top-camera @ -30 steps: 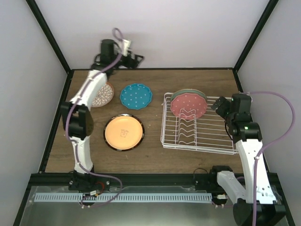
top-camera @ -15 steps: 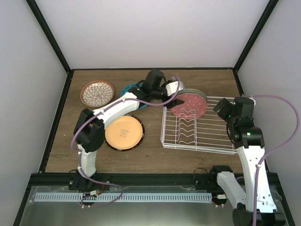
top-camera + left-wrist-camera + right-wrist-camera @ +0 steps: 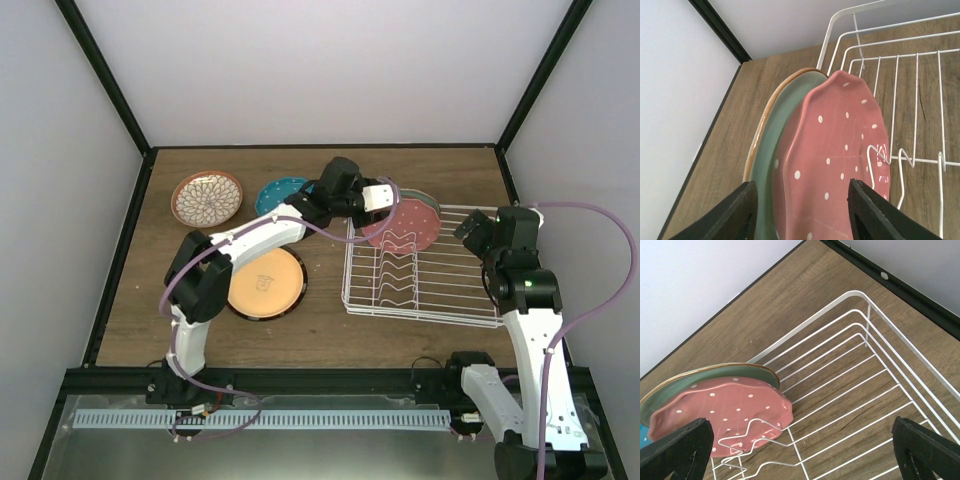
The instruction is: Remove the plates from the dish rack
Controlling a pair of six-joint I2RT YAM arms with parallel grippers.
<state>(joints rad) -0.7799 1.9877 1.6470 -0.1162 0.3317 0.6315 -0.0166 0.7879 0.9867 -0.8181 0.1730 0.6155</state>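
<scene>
The white wire dish rack [image 3: 440,285] stands right of centre. At its far left end a red-pink white-dotted plate [image 3: 408,230] leans on the tines, with a pale green plate [image 3: 425,198] behind it. My left gripper [image 3: 392,205] is open at these plates' left edge. In the left wrist view its fingers [image 3: 735,212] stand either side of the red-pink plate [image 3: 840,145] and the green plate [image 3: 785,125], touching neither. My right gripper [image 3: 470,228] is open and empty over the rack's right part [image 3: 865,385]. No plain pink plate is in view.
On the table to the left lie a brown-rimmed petal-patterned plate [image 3: 207,197], a teal dotted plate [image 3: 277,190] partly hidden by my left arm, and a tan dark-rimmed plate [image 3: 265,283]. Black frame posts and grey walls border the table.
My left arm has swung from the table's back left across to the rack and closed in on the standing plates. The right arm has barely shifted.
</scene>
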